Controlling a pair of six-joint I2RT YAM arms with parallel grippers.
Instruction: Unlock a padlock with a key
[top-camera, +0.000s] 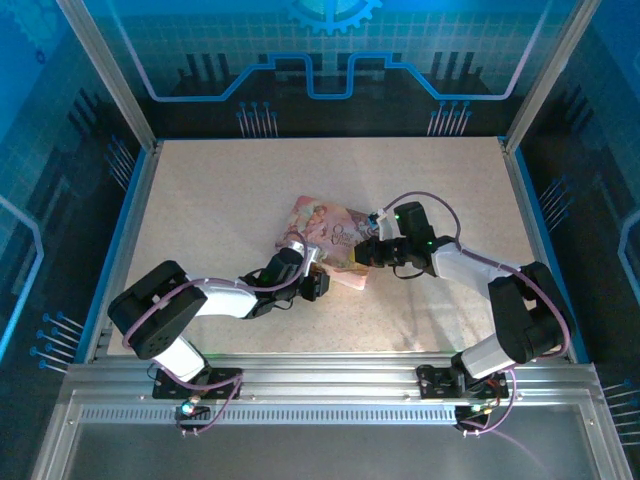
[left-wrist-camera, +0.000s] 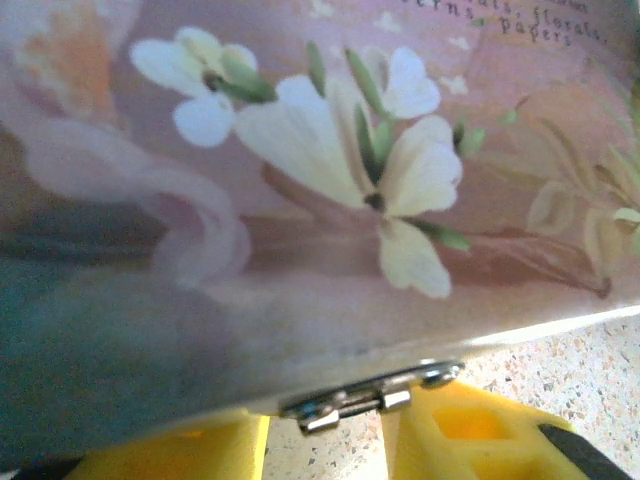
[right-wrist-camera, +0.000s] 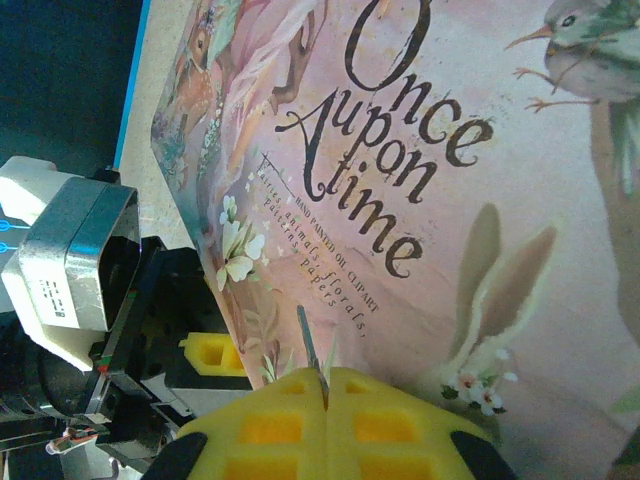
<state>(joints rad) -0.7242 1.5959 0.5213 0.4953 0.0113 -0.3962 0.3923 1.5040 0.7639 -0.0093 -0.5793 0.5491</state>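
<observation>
Yellow pads of my right end effector pinch the key, blade forward over the tin. My left end effector, half-open, straddles its clasp, likely steadying it. I cannot spot the padlock.

Looks like a robot work cell in a lab: speckled beige tabletop at centre, aluminium extrusion posts at upper left and right, slotted rail along the bottom, two arms bolted there, blue circuit-pattern wall panels across the top.
</observation>
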